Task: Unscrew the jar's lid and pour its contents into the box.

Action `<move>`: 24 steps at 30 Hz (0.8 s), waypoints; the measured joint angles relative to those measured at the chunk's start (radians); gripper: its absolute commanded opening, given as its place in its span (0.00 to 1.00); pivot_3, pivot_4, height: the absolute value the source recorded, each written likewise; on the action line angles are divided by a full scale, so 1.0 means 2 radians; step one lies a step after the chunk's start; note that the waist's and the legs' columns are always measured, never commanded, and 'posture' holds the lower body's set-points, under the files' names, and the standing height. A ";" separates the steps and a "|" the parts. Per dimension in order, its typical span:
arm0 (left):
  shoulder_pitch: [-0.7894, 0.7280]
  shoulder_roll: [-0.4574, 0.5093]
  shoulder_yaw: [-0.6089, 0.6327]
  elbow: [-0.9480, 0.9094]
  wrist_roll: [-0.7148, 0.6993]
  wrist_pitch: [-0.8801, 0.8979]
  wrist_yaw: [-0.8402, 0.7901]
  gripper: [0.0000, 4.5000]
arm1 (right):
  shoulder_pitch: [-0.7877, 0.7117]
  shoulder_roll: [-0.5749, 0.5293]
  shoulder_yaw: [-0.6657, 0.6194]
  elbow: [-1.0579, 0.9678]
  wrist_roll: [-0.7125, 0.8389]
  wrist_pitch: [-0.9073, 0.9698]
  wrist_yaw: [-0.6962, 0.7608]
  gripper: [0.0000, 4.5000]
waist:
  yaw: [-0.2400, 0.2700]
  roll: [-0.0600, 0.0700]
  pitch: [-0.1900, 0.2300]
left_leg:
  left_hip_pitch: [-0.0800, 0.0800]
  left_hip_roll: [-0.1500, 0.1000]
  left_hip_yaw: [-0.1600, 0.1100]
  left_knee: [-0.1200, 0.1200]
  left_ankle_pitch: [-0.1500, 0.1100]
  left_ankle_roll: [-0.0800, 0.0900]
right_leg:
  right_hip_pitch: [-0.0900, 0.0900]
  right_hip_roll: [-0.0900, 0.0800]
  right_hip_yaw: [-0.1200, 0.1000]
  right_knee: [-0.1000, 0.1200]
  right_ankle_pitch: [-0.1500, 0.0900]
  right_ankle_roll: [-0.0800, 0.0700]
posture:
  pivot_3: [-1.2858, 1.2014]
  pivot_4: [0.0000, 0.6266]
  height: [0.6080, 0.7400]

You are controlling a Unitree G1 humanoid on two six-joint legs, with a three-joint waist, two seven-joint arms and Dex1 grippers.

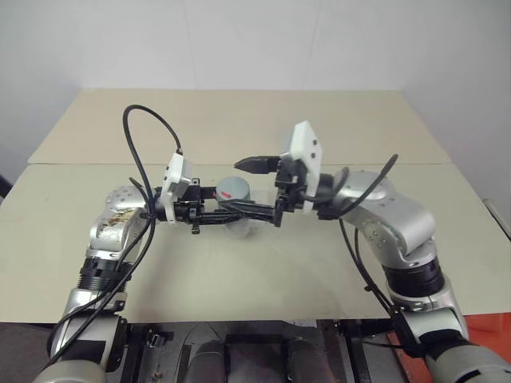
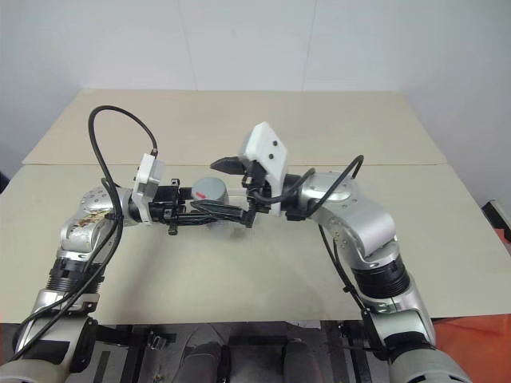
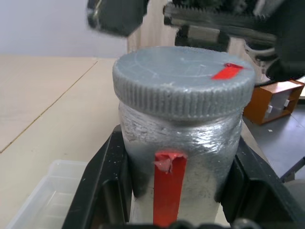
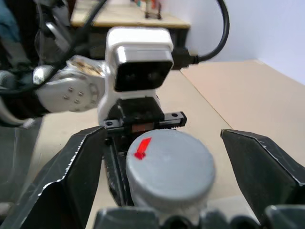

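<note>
Left end effector (image 1: pixel 239 214) clamps the jar (image 3: pixel 178 157) while the right end effector (image 4: pixel 178 164), jaws spread, should straddle the lid (image 4: pixel 170 164) squarely from three o'clock before twisting.

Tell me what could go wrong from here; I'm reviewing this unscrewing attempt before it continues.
1. The right tool is open around the lid, not gripping it; closing off-centre could slip on the ribbed rim.
2. The left tool holds the jar in the air by its body alone; a hard twist might spin or tilt the jar in that grip.
3. The box sits low beside the jar, so anything spilled could miss it.
</note>
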 measured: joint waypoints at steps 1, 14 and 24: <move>0.000 -0.001 -0.001 0.000 0.000 0.000 0.000 0.44 | 0.000 0.005 0.003 0.000 -0.005 0.005 -0.010 0.99 | 0.000 0.000 0.000 | 0.000 0.000 0.000 0.000 0.000 0.000 | 0.000 0.000 0.000 0.000 0.000 0.000 | 0.52 0.24 1.00; -0.001 -0.002 -0.004 -0.008 0.001 0.008 0.004 0.44 | 0.012 0.027 0.007 0.001 -0.028 0.015 -0.059 0.99 | -0.001 0.000 0.000 | 0.000 0.000 0.000 0.000 0.000 0.000 | 0.000 0.000 0.000 0.000 0.000 0.000 | 0.52 0.24 1.00; 0.003 0.011 -0.004 -0.015 0.000 0.015 0.011 0.44 | 0.032 -0.016 -0.013 -0.015 0.001 0.014 -0.033 0.99 | -0.001 0.000 0.000 | 0.000 0.000 0.000 0.000 0.000 0.000 | 0.000 0.000 0.000 -0.001 0.000 0.000 | 0.52 0.24 1.00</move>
